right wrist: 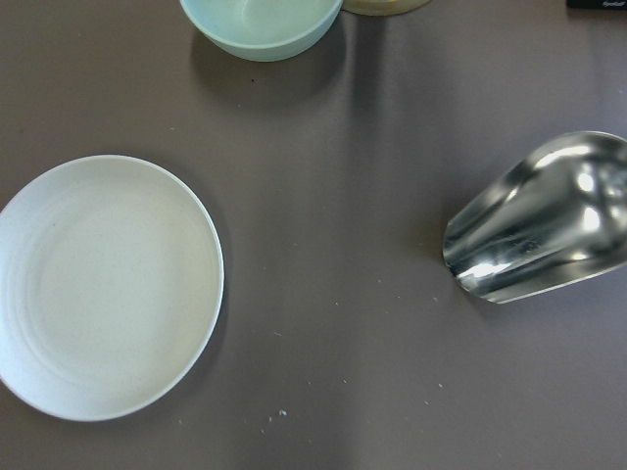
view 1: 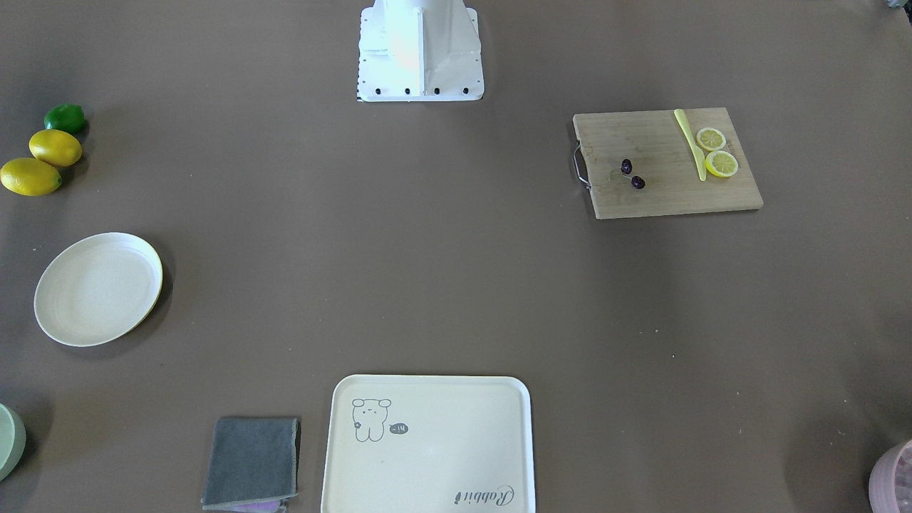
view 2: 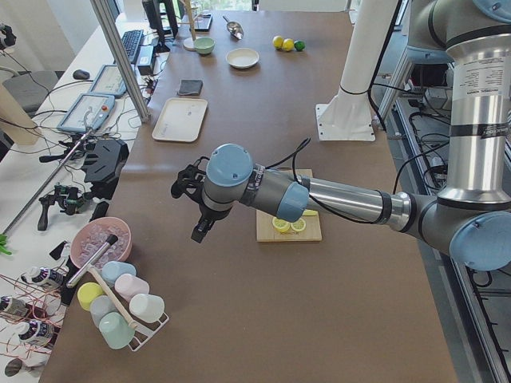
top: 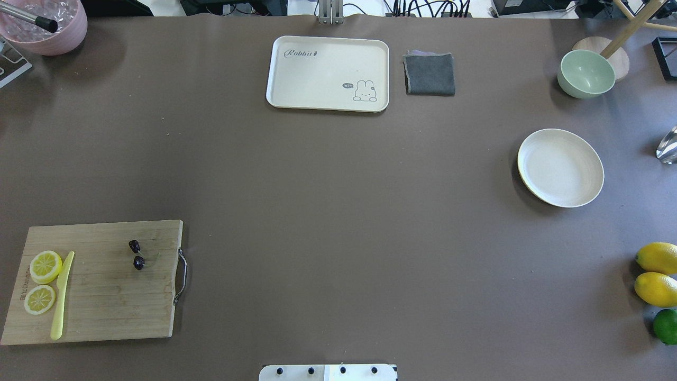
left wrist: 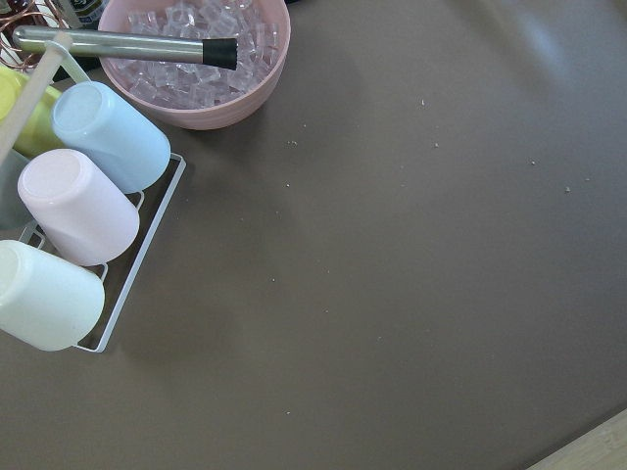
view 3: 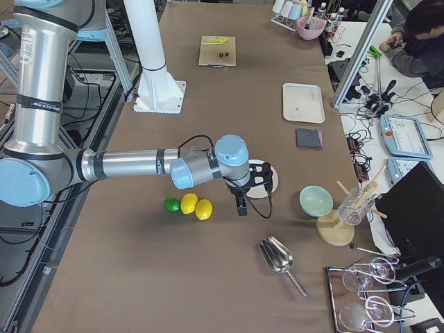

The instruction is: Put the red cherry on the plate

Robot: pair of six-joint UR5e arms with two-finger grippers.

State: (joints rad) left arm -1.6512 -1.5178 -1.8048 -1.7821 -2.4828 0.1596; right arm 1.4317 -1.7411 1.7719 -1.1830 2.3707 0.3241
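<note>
The red cherry (top: 136, 254), two tiny dark maroon fruits on thin stems, lies on a wooden cutting board (top: 106, 296) at the robot's near left; the front-facing view shows the cherry (view 1: 632, 174) too. The cream-white plate (top: 560, 167) sits bare on the right side of the table, and the right wrist view has the plate (right wrist: 103, 284) below it. My left gripper (view 2: 198, 230) hangs above the table beyond the board, toward the table's left end. My right gripper (view 3: 240, 202) hovers beside the plate (view 3: 275, 182). I cannot tell whether either gripper is open or shut.
The board also holds two lemon slices (top: 42, 280) and a yellow knife (top: 61, 296). A cream tray (top: 328, 74) and grey cloth (top: 429, 74) lie at the far edge. A green bowl (top: 586, 73), metal scoop (right wrist: 539, 235), lemons (top: 656, 275), a pink ice bowl (left wrist: 201, 59) and cups (left wrist: 78, 206) stand around.
</note>
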